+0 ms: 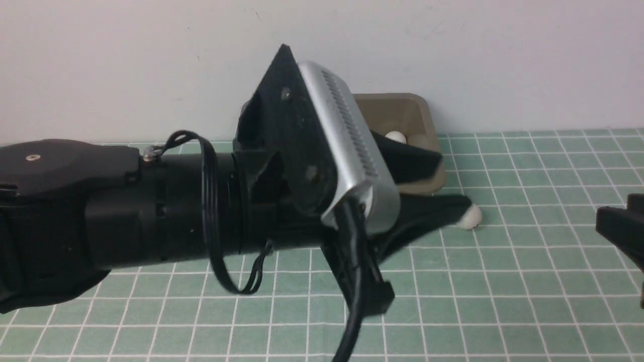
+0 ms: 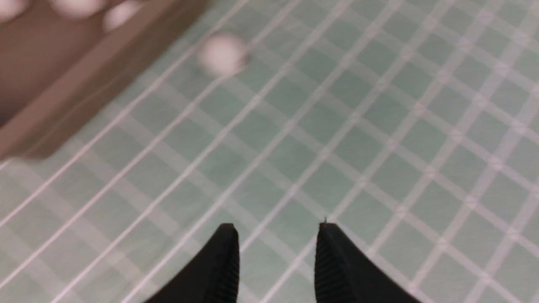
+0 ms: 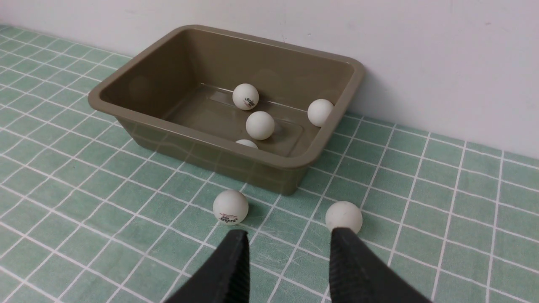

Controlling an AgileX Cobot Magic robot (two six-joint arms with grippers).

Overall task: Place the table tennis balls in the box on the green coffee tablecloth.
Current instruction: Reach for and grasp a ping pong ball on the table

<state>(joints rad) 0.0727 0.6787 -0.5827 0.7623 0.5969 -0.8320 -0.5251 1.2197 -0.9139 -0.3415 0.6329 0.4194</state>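
On my left the black left arm (image 1: 126, 201) stretches across the front view, carrying its silver wrist camera (image 1: 347, 141) and a looped black cable (image 1: 216, 221). The left gripper (image 2: 278, 227) is spread a little, nothing between its jaws; its own view is blurred, and I make out the pale green tablecloth with thin white grid lines (image 2: 337, 126) beneath it. The olive-brown rectangular plastic box (image 3: 261, 63) stands at the back of the cloth, against the white wall (image 1: 151, 65). Inside it I count four small matte white table tennis balls (image 3: 260, 125), one half hidden by the near wall. Two more lie on the cloth outside: a ball with a dark logo (image 3: 230, 207) near the box's front wall, and a plain ball (image 1: 470, 217) off its right front corner. From the front the plain ball shows just past a left fingertip (image 1: 448, 205), but I cannot tell whether they touch. At the far right the right gripper (image 3: 288, 232) has its jaws apart and empty, both loose balls well beyond and below its fingertips
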